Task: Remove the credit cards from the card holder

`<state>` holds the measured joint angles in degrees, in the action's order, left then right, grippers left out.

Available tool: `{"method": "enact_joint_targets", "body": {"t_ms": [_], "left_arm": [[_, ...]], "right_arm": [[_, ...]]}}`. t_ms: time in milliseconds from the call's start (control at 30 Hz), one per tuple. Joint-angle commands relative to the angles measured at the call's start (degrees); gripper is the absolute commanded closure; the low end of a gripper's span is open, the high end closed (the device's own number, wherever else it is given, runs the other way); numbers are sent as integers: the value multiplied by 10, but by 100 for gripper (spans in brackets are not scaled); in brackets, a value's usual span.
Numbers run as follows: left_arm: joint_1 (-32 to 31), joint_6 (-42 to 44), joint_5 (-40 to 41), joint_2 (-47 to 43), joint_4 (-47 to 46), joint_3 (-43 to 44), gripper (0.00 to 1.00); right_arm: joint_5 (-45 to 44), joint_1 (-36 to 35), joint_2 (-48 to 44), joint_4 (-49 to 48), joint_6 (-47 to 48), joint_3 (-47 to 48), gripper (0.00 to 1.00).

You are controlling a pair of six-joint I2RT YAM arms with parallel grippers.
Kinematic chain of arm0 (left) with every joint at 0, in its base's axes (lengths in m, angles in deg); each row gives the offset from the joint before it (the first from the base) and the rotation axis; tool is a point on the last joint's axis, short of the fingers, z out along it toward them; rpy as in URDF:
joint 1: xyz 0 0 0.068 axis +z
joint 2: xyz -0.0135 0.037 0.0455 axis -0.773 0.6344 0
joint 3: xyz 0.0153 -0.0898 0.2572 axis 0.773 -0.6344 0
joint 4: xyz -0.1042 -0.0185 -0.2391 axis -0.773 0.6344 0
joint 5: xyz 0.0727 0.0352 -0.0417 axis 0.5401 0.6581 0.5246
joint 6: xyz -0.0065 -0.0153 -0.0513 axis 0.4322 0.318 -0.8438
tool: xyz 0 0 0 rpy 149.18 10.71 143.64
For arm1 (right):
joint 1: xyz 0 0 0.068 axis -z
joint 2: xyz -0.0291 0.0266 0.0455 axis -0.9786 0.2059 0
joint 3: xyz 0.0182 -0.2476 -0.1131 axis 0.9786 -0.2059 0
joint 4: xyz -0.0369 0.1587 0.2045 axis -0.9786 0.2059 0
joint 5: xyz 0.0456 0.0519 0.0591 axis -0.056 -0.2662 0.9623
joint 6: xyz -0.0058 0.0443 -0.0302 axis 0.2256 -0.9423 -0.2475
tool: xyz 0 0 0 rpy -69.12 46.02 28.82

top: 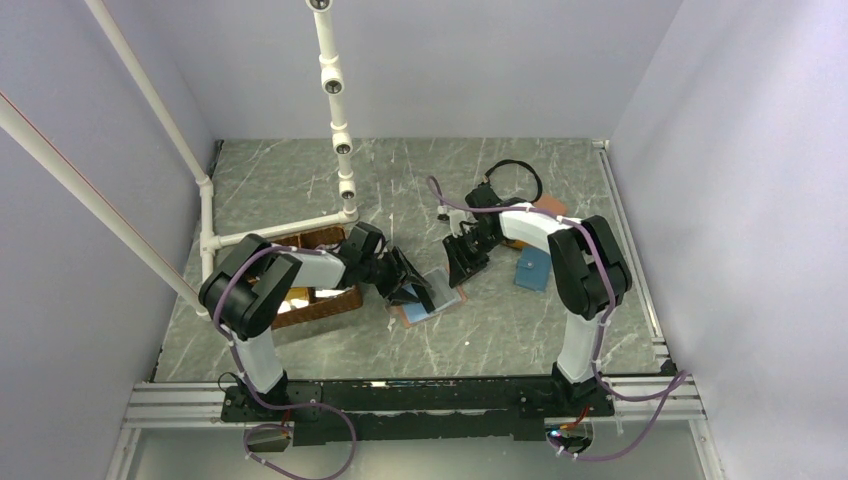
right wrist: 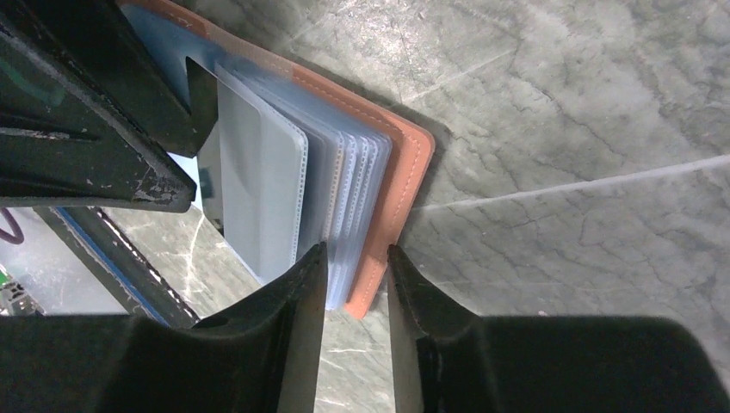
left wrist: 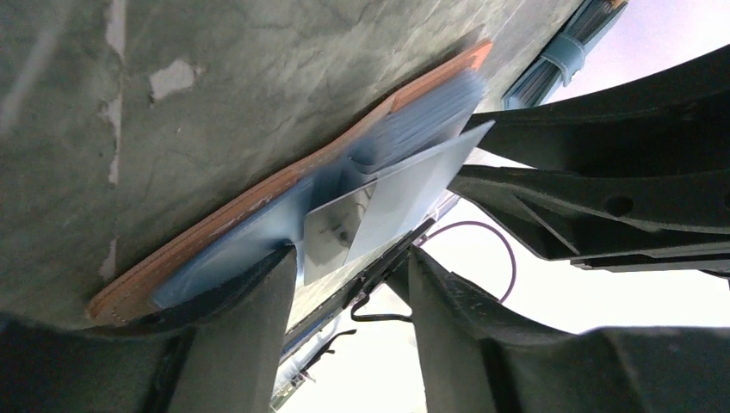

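Observation:
The salmon-pink card holder (top: 438,302) lies open on the table, its light-blue pockets up. In the left wrist view a grey-silver credit card (left wrist: 392,202) sticks partway out of a pocket of the card holder (left wrist: 258,202). My left gripper (left wrist: 347,258) is open, and one fingertip (left wrist: 274,262) rests on the blue inside. My right gripper (right wrist: 355,254) is narrowly open and straddles the corner of the card holder (right wrist: 405,172), with clear sleeves and the cover edge in the gap. A grey card (right wrist: 258,185) shows in the top sleeve. From above, the left gripper (top: 408,290) and right gripper (top: 462,268) flank the holder.
A brown woven basket (top: 318,300) sits under the left arm. A teal-blue wallet (top: 533,268) and an orange wallet (top: 549,205) lie by the right arm, with a black cable loop (top: 516,172) behind. A white pipe frame (top: 340,130) stands at the back left.

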<state>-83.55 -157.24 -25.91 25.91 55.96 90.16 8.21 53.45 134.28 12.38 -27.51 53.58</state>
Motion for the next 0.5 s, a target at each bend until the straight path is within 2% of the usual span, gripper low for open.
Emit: {"method": "enact_joint_targets", "body": {"t_ms": [0, 300, 467], "left_arm": [[3, -3, 39, -4, 36, -27, 40], [5, -16, 37, 9, 29, -27, 40], [5, -16, 40, 5, 37, -28, 40]], "right_arm": [[-81, -13, 26, 0, 7, 0, 71], [-103, -29, 39, 9, 12, 7, 74], [-93, -15, 19, 8, 10, 19, 67]]}}
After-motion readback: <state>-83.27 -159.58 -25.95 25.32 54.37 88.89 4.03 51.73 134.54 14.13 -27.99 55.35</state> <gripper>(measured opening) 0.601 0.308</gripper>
